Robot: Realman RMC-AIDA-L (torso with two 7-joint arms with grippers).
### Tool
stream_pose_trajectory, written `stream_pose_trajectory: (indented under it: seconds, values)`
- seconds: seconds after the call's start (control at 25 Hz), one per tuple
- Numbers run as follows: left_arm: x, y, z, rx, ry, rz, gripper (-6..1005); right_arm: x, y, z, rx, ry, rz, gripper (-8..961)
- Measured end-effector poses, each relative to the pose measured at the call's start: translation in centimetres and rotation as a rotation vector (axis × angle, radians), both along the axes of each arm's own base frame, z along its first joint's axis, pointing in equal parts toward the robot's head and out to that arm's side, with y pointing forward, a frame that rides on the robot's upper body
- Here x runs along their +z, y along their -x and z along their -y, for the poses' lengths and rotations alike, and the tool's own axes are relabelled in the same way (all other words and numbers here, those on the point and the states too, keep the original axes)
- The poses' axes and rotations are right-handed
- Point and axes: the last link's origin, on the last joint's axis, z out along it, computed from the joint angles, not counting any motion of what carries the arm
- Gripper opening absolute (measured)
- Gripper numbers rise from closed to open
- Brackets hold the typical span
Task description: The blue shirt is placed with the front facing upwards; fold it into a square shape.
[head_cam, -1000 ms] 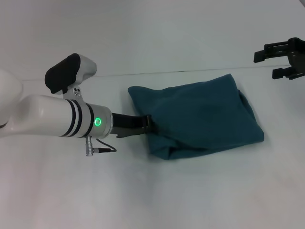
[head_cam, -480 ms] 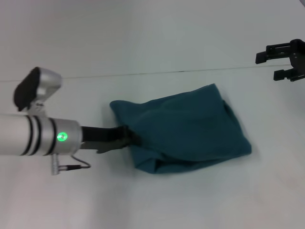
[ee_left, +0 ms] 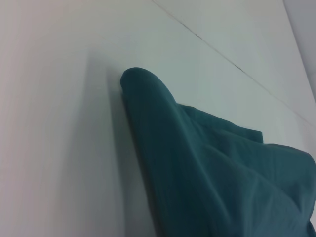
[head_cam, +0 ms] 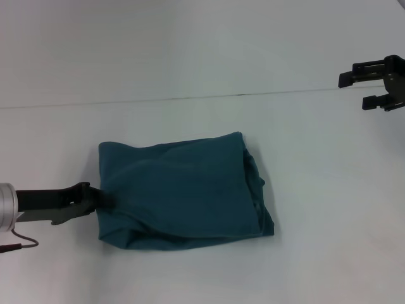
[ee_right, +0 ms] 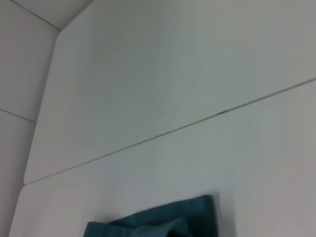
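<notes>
On the white worktop (head_cam: 190,63) we see the blue shirt (head_cam: 180,193) already folded down into a rough, thick rectangle, lying a little to our left of centre and towards our near side. No lettering, neckline or tag shows on its upper face; only plain teal cloth with soft creases. Its right edge is bulky, with several layers bunched and slightly spilling out, and its near edge shows a rolled fold where the layers overlap.

Our left gripper (head_cam: 95,199) reaches in low from the left side, just above the worktop, and its dark jaws are closed on the middle of the shirt's left edge, where the cloth puckers into a small pinch. The rest of that arm runs off the left side of the head view.

From the left wrist view we look along the shirt (ee_left: 217,177) at close range: a rounded folded corner lies on the worktop (ee_left: 59,123) and the cloth rises in ridges towards the camera.

Our right gripper (head_cam: 373,88) hangs at the far right, well apart from the shirt, with its jaws spread and nothing between them. In the right wrist view only the far edge of the shirt (ee_right: 163,224) shows, lying on the worktop (ee_right: 173,74), which is crossed by a thin dark seam line (ee_right: 222,112).
</notes>
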Motion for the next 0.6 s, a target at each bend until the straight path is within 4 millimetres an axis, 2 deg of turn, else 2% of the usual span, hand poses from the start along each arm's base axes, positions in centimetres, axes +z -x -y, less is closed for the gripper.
stream_pose_trajectory:
  seconds: [0.32, 0.44, 0.6]
  values:
    - [-0.1, -0.1, -0.1, -0.045, 0.059, -0.043, 101, 0.1, 0.1, 0.0, 0.002, -0.003, -0.014, 923]
    - [0.7, 0.4, -0.2, -0.044, 0.028, -0.077, 137, 0.1, 0.1, 0.1, 0.003, -0.004, -0.02, 923]
    - [2.8, 0.9, -0.1, -0.023, -0.045, -0.09, 261, 0.1, 0.1, 0.1, 0.002, -0.003, -0.021, 923]
